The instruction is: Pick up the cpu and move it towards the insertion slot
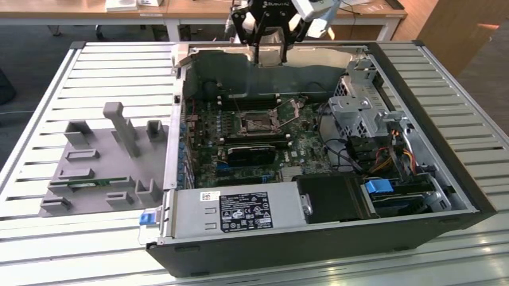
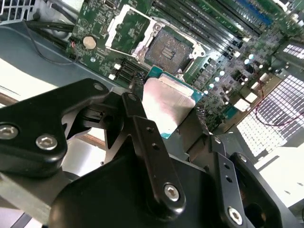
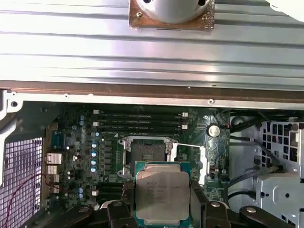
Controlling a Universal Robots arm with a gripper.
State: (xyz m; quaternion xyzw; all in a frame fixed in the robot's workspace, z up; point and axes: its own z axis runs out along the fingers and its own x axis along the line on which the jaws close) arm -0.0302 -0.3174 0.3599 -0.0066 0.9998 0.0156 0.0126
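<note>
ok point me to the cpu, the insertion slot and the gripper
cpu (image 3: 162,194), first wrist view, middle of its silvery top
insertion slot (image 3: 146,153), first wrist view, its dark centre
gripper (image 3: 162,209), first wrist view, midway between the fingertips, on the held cpu

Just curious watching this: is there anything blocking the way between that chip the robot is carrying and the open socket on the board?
Nothing visible does. The gripper holds the cpu above the motherboard, and the insertion slot sits open and uncovered, its metal frame flipped aside, with only open space between chip and socket in both wrist views.
</note>
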